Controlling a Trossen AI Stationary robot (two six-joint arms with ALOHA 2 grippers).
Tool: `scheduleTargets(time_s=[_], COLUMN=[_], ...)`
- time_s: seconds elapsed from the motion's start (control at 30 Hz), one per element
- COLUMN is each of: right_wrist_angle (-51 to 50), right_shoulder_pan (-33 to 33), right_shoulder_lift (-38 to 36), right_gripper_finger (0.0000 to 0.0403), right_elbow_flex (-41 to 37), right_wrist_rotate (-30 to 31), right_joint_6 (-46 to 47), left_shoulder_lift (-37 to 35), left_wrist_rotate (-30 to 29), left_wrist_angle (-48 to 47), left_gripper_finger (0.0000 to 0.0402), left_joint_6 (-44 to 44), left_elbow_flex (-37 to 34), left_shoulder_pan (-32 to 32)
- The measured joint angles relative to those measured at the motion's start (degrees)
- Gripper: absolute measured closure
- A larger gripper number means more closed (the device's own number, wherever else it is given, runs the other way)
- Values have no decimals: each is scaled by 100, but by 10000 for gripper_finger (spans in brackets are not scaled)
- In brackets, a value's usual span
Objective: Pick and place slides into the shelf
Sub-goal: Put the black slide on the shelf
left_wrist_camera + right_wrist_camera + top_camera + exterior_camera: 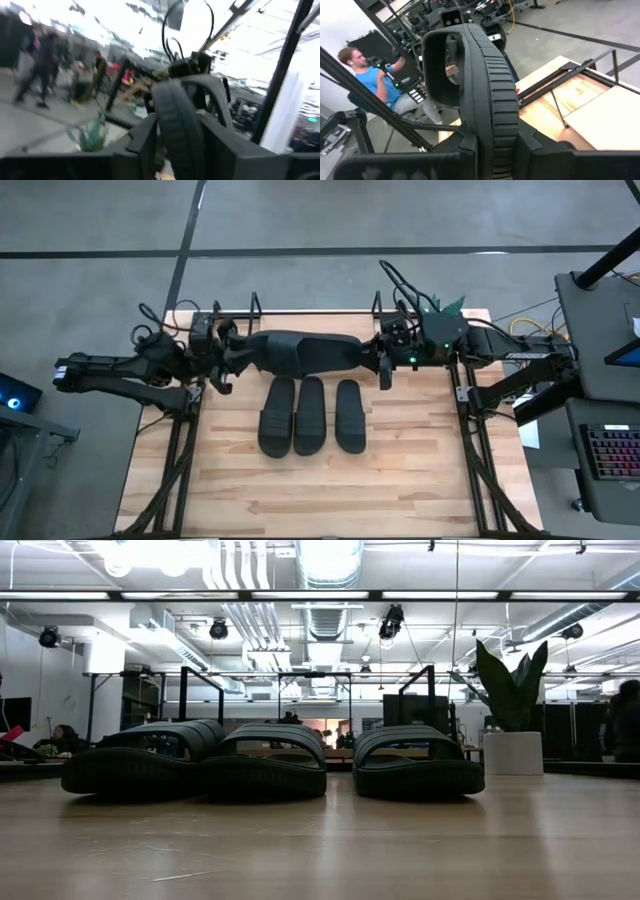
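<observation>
Table (400,480): pale wooden planks, butcher-block grain, the largest surface; three slides rest on it at its centre.
Shelf (480,315): low rack at the table's twelve o'clock edge; light board, thin black wire end frames (255,305). In the high view most of the board is covered by the arms and the lifted sandal.
Held slide (300,352): matte black, moulded foam-like body, elongated oval sole with a ribbed edge, one wide strap. It hangs over the shelf line with its long axis running nine to three o'clock, spanning both arms.
Key relation: the slide lies directly between the two pincers, one end at each, so neither arm is nearer; its long axis is crosswise to the three waiting sandals.
Left gripper (225,352): at the slide's nine o'clock end. Its wrist view shows the sole standing between the dark fingers (145,135); whether they pinch it or have let go, I cannot tell.
Right gripper (383,355): at the three o'clock end, fingers (540,145) clenched on the ribbed sole edge, as its wrist view shows.
Three waiting slides (310,415): side by side, long axes twelve to six; the left two touch, the third sits just apart.
Judgement: a hand-over or joint lowering onto the shelf seems under way.
</observation>
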Motion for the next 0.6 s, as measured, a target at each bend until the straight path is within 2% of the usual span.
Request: scheduleTargets(time_s=[0.1,0.23,0.4,0.6], right_wrist_angle=[-97,-414,-621,-577], right_shoulder_pan=[2,4,3,-128], right_shoulder_lift=[-65,-213,-390,-435], right_gripper_finger=[352,352,352,352], right_elbow_flex=[0,0,0,0], right_wrist_rotate=[37,402,989,1183], right_joint_6=[2,3,106,159], left_shoulder_lift=[-54,-180,-412,-330], left_wrist_rotate=[-189,-401,-541,-2082], left_wrist_angle=[111,133,69,4], left_gripper_finger=[261,239,231,230], left_joint_6=[397,1119,2824,4887], left_elbow_flex=[7,9,9,9], left_shoulder_pan=[3,3,3,5])
